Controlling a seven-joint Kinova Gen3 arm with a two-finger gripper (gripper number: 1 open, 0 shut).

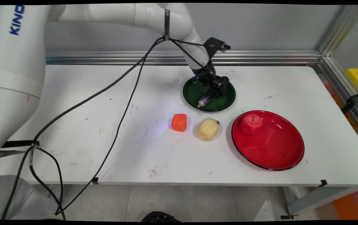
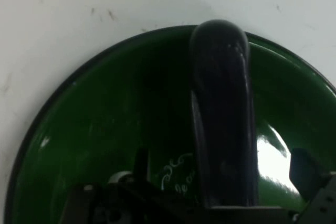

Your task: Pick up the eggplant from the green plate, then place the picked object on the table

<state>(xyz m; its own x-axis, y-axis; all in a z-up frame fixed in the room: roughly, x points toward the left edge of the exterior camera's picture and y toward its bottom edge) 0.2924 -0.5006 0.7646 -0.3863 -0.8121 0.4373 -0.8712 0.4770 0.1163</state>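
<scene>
A dark purple eggplant lies in the green plate, its pale stem end toward the near left. My gripper is down over the eggplant's far end. In the hand view the eggplant runs up the middle of the green plate, and my gripper is open astride it. The left fingertip and the right one each stand off from the eggplant's sides with a gap.
Near the plate, toward the table's front, sit an orange carrot chunk and a pale pear. A red plate at the right holds a red apple. Black cables hang across the table's left half.
</scene>
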